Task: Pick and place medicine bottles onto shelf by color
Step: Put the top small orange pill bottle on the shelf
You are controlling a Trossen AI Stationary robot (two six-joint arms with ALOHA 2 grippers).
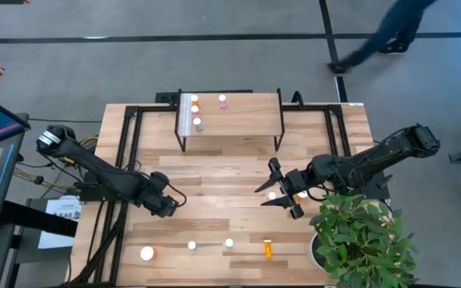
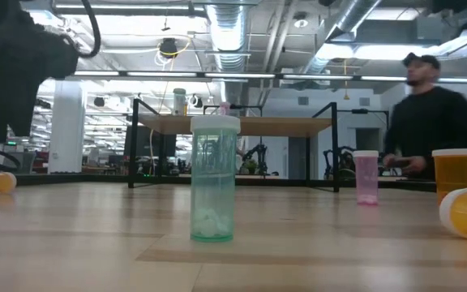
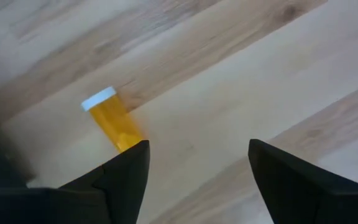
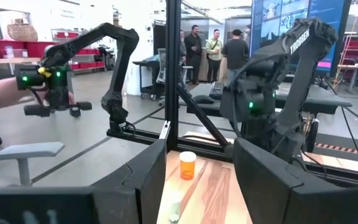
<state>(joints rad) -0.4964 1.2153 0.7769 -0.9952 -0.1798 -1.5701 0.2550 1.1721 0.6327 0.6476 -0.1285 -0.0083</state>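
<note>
Wooden table (image 1: pixel 238 172) with raised shelf (image 1: pixel 246 120), shelved bottles (image 1: pixel 195 106), scattered bottles (image 1: pixel 267 249), plant (image 1: pixel 358 236).

- Table (image 1: pixel 214 180): pale wood planks, matt, visible grain.
- Shelf (image 1: pixel 238 112): light wood top, thin black metal legs.
- Bottles (image 2: pixel 214 178): translucent glossy plastic, white caps.
- Fingers (image 3: pixel 123 177): dark matt plastic.

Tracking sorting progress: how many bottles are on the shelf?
4: an orange bottle, a pink bottle and a pale bottle near the left end of the shelf, another pink bottle nearer its middle. Others may hide.
</note>
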